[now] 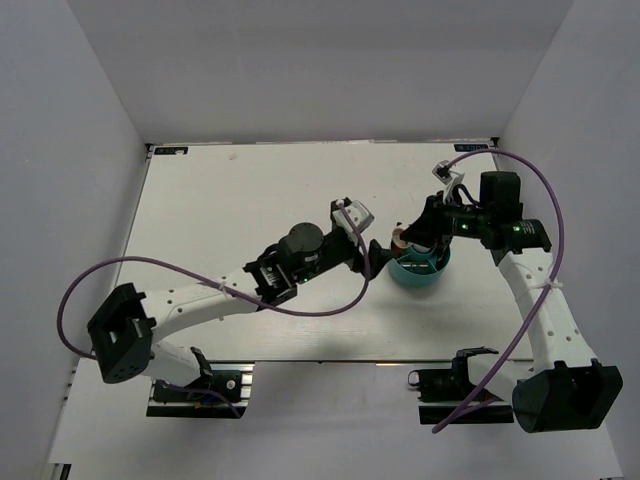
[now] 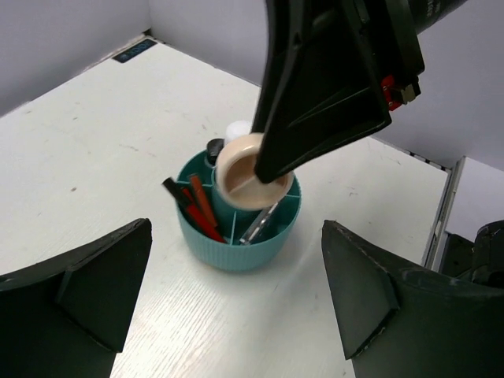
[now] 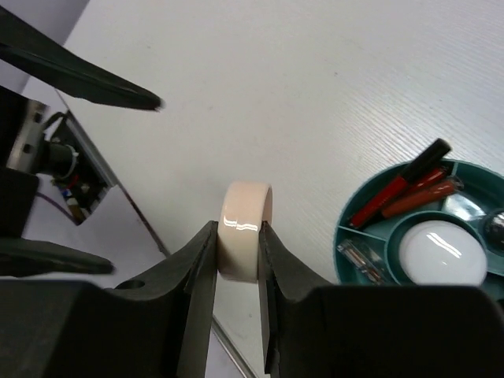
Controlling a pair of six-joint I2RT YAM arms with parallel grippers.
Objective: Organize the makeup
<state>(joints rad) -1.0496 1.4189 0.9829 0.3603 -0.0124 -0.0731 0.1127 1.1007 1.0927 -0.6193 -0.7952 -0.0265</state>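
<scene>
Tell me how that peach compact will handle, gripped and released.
The peach compact has a glossy sheen suggesting smooth plastic, so it may slip in the right tool. It looks rigid: no bending under the pinch. Round and held on edge, it could roll when released.

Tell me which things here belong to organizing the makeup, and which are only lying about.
Job: round peach compact; thin red-and-black pencils; white bottle; slim silver vial; teal round divided tub.
Other: white table.
</scene>
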